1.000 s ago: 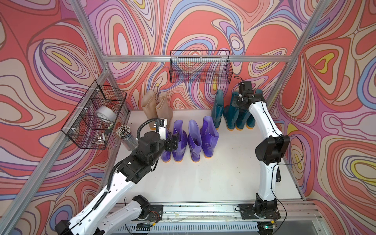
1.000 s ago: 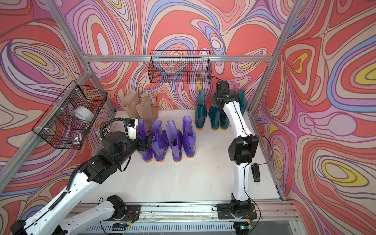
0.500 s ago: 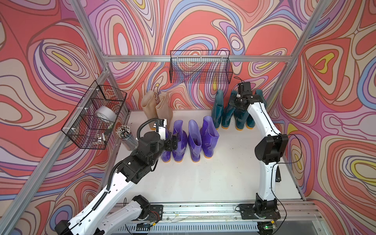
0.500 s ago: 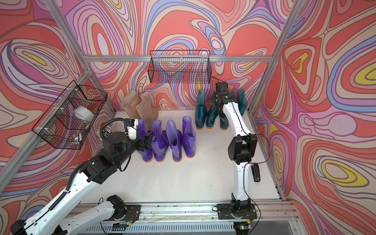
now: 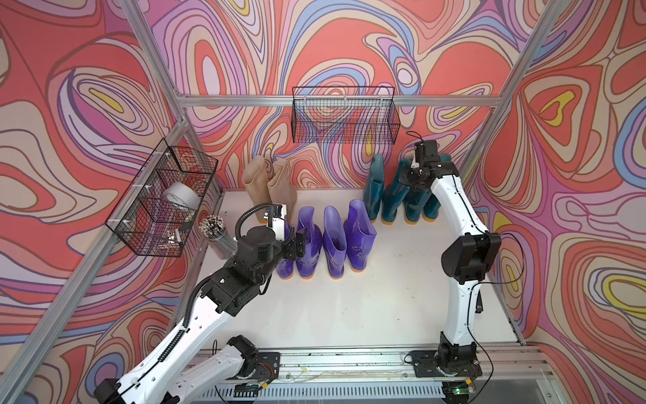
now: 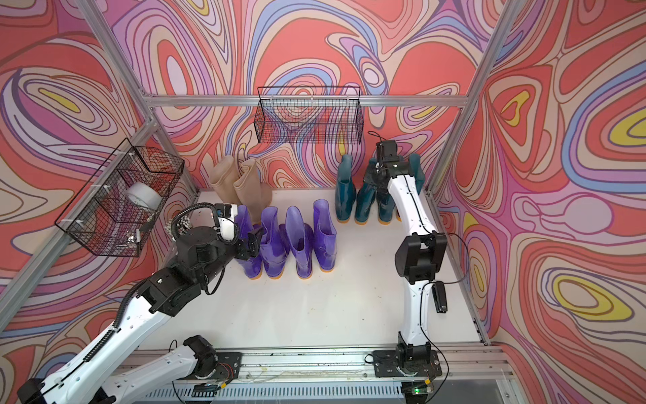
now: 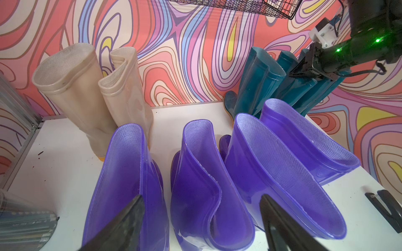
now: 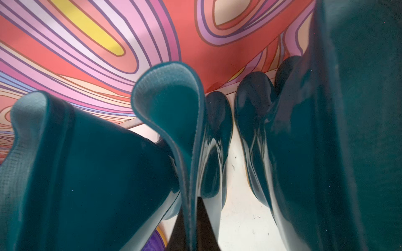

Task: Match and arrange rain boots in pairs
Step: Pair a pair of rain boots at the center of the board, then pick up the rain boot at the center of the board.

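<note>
Our left fingers (image 7: 128,219) stand apart, and the second purple rain boot (image 7: 195,184) stands upright on the surface between them. Our right fingers (image 8: 204,226) are clamped on the cuff of a teal rain boot (image 8: 171,104), one each side of its wall.
</note>
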You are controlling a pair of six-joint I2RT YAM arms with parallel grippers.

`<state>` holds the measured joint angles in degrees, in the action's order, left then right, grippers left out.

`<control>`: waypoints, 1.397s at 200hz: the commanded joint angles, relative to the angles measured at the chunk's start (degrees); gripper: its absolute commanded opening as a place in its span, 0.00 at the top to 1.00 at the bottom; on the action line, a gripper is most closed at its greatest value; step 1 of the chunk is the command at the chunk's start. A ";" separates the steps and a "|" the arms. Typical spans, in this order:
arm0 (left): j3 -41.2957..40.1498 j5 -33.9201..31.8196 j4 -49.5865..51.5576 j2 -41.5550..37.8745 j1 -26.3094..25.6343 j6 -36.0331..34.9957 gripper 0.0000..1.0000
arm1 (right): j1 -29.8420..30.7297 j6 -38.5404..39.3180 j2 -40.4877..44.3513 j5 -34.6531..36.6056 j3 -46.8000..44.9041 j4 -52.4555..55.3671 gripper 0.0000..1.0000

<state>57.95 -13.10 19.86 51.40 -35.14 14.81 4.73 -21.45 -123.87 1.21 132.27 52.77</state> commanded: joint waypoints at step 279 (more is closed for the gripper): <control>-0.47 -1.12 -1.32 -0.43 0.42 -0.60 0.15 | 14.16 1.82 15.56 7.13 -14.17 -9.60 0.14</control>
<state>57.95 -13.50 19.86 51.40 -35.14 14.76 18.11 -18.72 -105.14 6.72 120.20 45.43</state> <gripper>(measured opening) 0.853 0.854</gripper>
